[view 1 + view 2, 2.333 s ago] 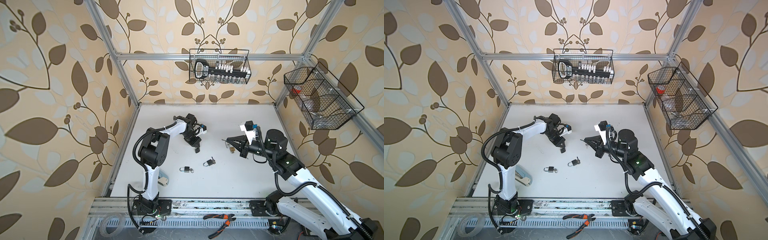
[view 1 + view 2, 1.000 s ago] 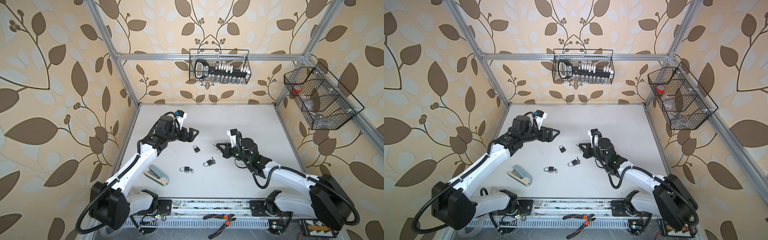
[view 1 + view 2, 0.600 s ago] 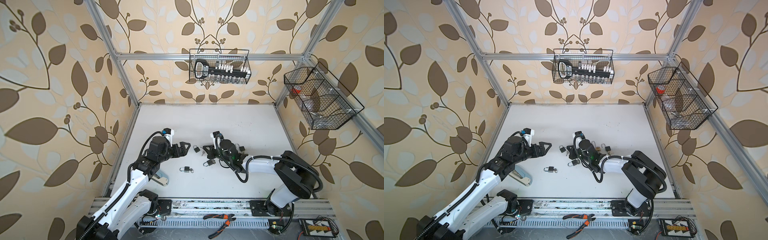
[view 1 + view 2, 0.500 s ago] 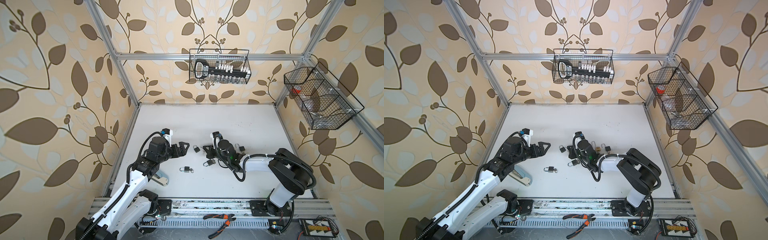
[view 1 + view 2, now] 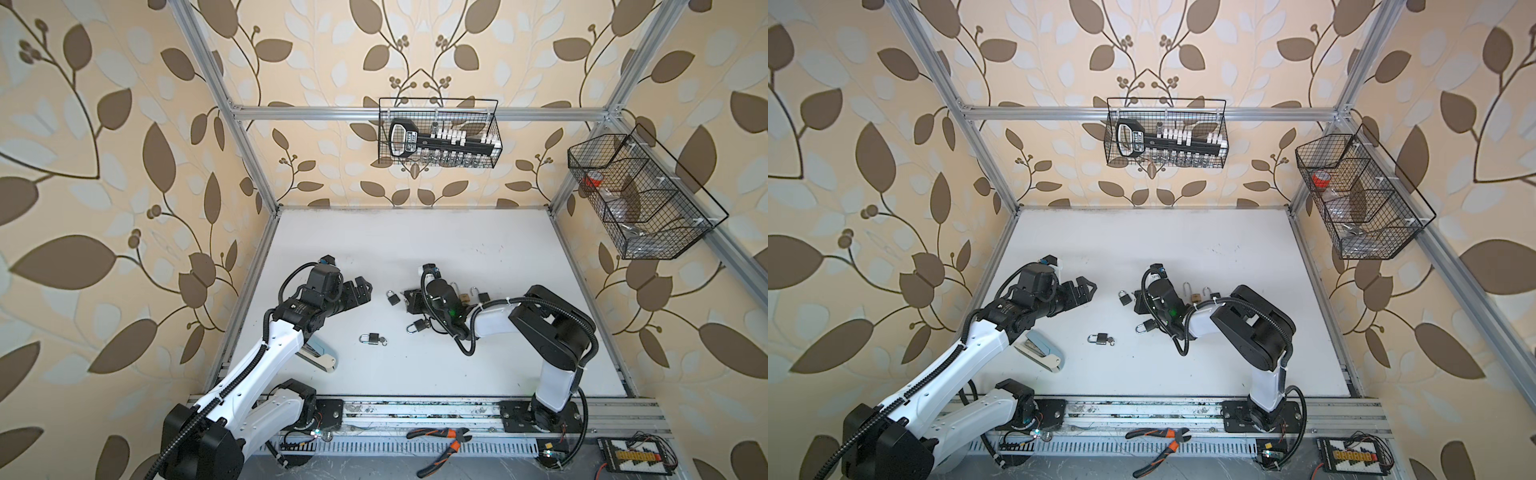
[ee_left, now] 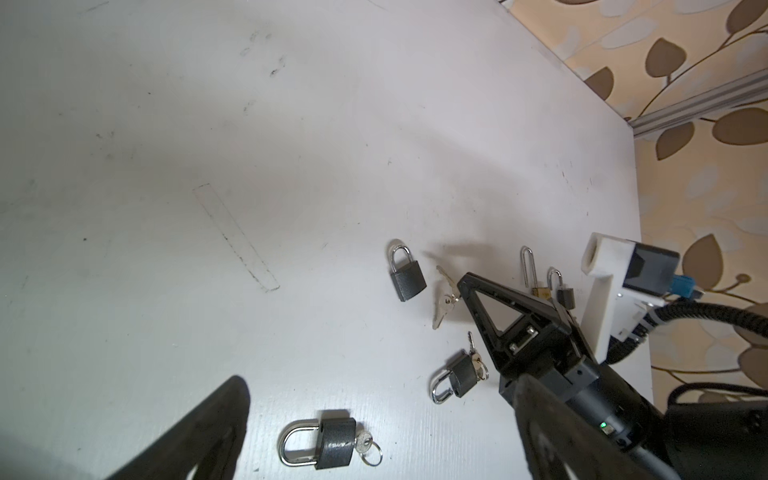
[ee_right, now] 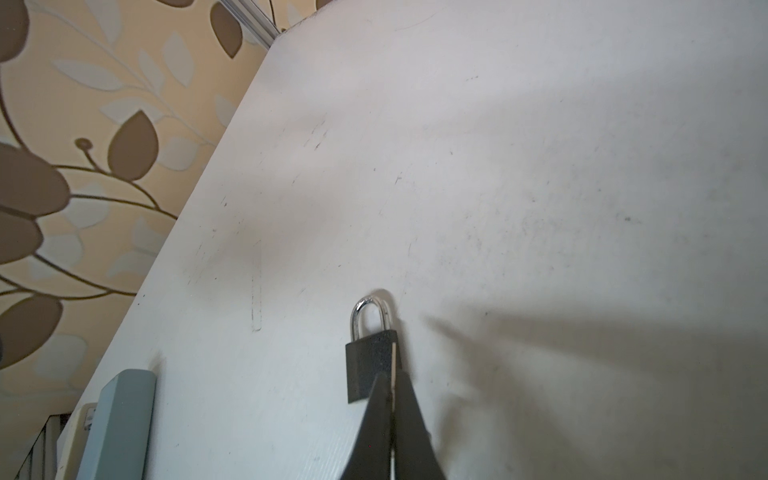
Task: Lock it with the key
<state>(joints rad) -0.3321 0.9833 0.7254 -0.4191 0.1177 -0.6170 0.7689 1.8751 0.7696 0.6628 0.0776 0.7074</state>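
Right gripper (image 7: 390,388), pinched shut on a silver key, points at the small black padlock with silver shackle (image 7: 370,361) just ahead, shackle pointing away. Another silver key hangs beside its tip. The wide-open, empty left gripper (image 5: 360,292) hovers farther off.

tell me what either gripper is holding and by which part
The left gripper is open, holding nothing. The right gripper is shut on a silver key, holding it by the head.

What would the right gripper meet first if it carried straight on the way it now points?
The black padlock, lying flat right ahead of the shut tips of the right gripper. In the right wrist view the tips overlap its corner, so they may already touch it; depth is unclear.
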